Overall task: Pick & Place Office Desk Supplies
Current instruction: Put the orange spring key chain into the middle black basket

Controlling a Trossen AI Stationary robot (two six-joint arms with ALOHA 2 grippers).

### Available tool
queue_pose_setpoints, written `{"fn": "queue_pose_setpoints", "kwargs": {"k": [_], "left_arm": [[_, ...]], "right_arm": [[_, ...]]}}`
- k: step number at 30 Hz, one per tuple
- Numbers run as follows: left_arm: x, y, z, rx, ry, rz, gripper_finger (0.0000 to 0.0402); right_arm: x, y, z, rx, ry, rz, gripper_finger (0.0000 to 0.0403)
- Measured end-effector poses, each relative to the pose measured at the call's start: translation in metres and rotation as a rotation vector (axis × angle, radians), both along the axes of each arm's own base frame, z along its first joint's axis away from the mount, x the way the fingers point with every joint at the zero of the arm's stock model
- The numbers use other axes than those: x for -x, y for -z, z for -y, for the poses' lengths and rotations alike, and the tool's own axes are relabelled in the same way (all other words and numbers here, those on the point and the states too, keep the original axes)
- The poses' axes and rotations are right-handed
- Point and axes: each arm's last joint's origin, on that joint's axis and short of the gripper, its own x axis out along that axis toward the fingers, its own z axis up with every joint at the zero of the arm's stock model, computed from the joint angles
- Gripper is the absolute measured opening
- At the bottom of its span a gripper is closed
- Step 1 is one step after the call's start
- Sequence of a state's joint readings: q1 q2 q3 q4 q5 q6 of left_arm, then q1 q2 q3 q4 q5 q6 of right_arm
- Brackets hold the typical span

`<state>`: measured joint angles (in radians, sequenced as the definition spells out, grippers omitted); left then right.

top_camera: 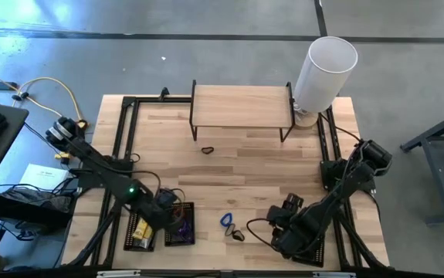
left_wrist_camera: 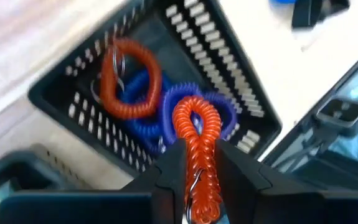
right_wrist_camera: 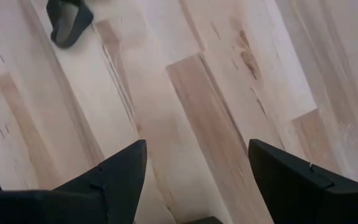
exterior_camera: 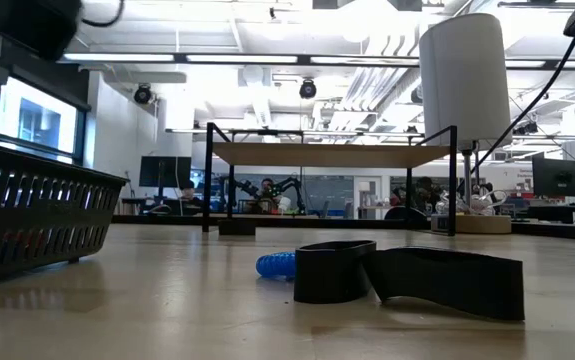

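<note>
My left gripper [top_camera: 171, 210] is over a black mesh tray [left_wrist_camera: 241, 93] near the table's front left, shut on an orange coil loop [left_wrist_camera: 196, 134]. Inside that tray lie another orange coil [left_wrist_camera: 129, 78], a blue one [left_wrist_camera: 142, 121] and a purple one [left_wrist_camera: 228, 112]. A second tray [top_camera: 139, 233] beside it holds yellow packets. A blue coil [top_camera: 225, 220] and a black band piece [top_camera: 238, 232] lie on the wood near the front middle. My right gripper [right_wrist_camera: 197, 149] stands open over bare wood, right of them. My left gripper pinches the orange coil loop's stretched part [left_wrist_camera: 198, 171] between its two fingers. The fingers slant downward over the tray. The coil's rounded end [left_wrist_camera: 194, 112] sticks out past the fingertips above the coils in the tray; whether it touches them cannot be told.
A low wooden shelf on a black frame [top_camera: 241, 108] stands at the back middle, with a tall white cylinder [top_camera: 326, 69] at its right end. Another small black piece [top_camera: 207, 149] lies in front of the shelf. Black rails [top_camera: 125, 147] run along the table's sides.
</note>
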<state>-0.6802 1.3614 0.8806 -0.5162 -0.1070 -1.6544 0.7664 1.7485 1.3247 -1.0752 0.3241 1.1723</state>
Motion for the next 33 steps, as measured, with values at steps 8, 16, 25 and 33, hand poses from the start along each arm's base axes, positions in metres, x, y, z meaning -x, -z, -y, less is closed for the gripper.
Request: {"fn": "queue_pose_setpoints", "kwargs": {"k": [8, 16, 25, 33], "left_arm": [[-0.007, 0.0, -0.008, -0.01, -0.097, 0.019, 0.0077], [-0.005, 0.0, -0.005, 0.004, -0.129, 0.016, 0.0078], [-0.001, 0.0, -0.002, 0.013, -0.195, 0.019, 0.009], [0.001, 0.002, -0.004, 0.012, -0.239, -0.019, 0.0148]], "right_arm": [[0.01, 0.0, -0.007, 0.017, -0.056, -0.022, 0.027], [0.02, 0.007, -0.014, 0.032, -0.098, -0.021, 0.027], [0.028, 0.011, -0.023, 0.016, -0.129, -0.002, 0.027], [0.027, 0.011, -0.026, -0.013, -0.087, 0.031, 0.027]]}}
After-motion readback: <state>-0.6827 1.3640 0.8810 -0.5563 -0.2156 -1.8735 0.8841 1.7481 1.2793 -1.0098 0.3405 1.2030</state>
